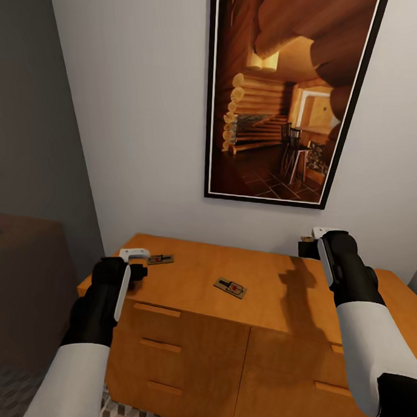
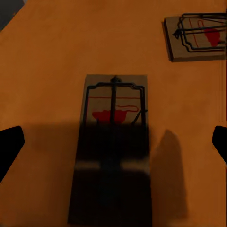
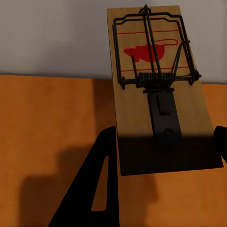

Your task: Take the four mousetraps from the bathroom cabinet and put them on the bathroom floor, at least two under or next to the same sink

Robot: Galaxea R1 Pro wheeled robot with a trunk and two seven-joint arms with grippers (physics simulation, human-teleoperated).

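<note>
Head view shows the low orange-brown wooden cabinet (image 1: 253, 289) standing against a white wall under a framed picture of a log interior (image 1: 286, 96). Two small flat brown wooden mousetraps with dark wire parts show on its flat top: one near the left rear corner (image 1: 161, 259) and one near the middle (image 1: 230, 288).

The left gripper (image 1: 135, 263) hovers just over a third trap, hidden beneath it in the head view. Its wrist view looks straight down on that trap (image 2: 113, 142), with the two dark fingertips (image 2: 9, 146) spread wide on either side and not touching the board. It is released and empty, apparently lined up this way so the fingers can close across the trap's narrow width. The left rear trap sits at the corner of the same picture (image 2: 196, 38), well apart.

The right gripper (image 1: 310, 240) is raised above the right rear of the cabinet top. In its wrist view a fourth trap (image 3: 158, 90) stands lifted clear of the wood, casting a shadow below, its near end tucked between the fingers; I judge the gripper clenched on it. Holding the board by its end keeps the sprung wire clear of the fingers.

A strip of patterned floor tile (image 1: 7, 382) shows at the lower left. No trap lies on it, so placement is not yet begun.
</note>
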